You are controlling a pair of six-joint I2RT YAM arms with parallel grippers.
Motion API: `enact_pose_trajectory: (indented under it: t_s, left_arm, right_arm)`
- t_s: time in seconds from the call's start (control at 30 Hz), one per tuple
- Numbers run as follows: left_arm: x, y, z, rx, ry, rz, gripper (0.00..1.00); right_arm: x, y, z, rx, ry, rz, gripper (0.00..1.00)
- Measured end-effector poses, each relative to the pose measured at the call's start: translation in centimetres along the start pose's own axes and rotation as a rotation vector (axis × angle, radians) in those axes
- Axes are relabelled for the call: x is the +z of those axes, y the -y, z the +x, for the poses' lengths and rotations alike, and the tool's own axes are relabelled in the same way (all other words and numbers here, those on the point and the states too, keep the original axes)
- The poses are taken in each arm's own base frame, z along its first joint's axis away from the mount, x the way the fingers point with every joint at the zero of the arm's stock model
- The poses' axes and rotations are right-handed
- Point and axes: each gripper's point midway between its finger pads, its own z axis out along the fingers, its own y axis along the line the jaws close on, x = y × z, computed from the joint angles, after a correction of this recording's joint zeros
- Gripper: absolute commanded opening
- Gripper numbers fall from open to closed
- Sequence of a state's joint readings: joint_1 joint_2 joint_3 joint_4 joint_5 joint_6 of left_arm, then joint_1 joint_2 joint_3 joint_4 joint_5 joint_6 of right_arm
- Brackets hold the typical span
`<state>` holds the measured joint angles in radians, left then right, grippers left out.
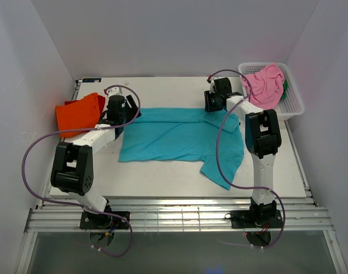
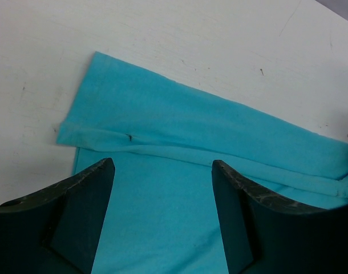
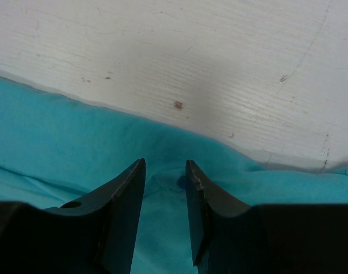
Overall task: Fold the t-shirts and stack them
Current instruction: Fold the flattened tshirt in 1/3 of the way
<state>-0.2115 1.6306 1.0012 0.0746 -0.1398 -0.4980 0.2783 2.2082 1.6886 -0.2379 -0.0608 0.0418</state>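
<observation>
Left hand (image 2: 162, 165) agape, teal t-shirt (image 2: 179, 120) edge (table (image 2: 191, 40) beyond)

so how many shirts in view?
3 clear: teal shirt spread mid-table, orange shirt at left edge, pink shirt in the basket. Green cloth beside it may be a fourth.

White table (image 1: 162, 180) – surface scuffed and speckled in the close views. Teal shirt (image 1: 179, 137): spread flat across the middle, a strip along its far edge folded over, one sleeve reaching toward the near right. Orange shirt (image 1: 77, 114): a folded bundle at the far left edge, left of the teal one. White lattice basket (image 1: 294, 107) – standing at the far right corner.
</observation>
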Motion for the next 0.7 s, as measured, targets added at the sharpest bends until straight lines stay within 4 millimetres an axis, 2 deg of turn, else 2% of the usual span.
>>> enact_pose_trajectory:
  t_s: [0.17, 0.23, 0.27, 0.33, 0.47, 0.57, 0.7]
  left_arm:
    - [-0.4, -0.1, 0.0, 0.0, 0.0, -0.003, 0.8]
    - [-0.6, -0.1, -0.2, 0.0, 0.004, 0.0, 0.79]
    - [-0.7, 0.0, -0.3, -0.001, 0.007, 0.001, 0.79]
    - [-0.9, 0.1, -0.6, -0.002, 0.015, 0.005, 0.8]
    - [-1.4, 0.3, -1.3, -0.004, 0.032, 0.009, 0.8]
    - [-1.7, 0.4, -1.7, -0.006, 0.042, 0.012, 0.79]
    - [-1.8, 0.5, -1.8, -0.006, 0.046, 0.014, 0.79]
  right_arm:
    - [0.0, 0.8, 0.1, -0.019, -0.002, 0.053, 0.37]
    - [0.0, 1.1, 0.1, -0.026, -0.005, 0.069, 0.28]
    - [0.0, 1.2, 0.2, -0.029, -0.006, 0.077, 0.16]
    - [-0.1, 1.4, 0.3, -0.03, -0.01, 0.089, 0.08]
    - [-0.1, 1.7, 1.0, -0.028, -0.028, 0.103, 0.08]
    - [-0.2, 1.7, 2.2, -0.029, -0.055, 0.108, 0.08]
    - [-1.8, 0.8, 3.4, -0.04, -0.072, 0.105, 0.08]
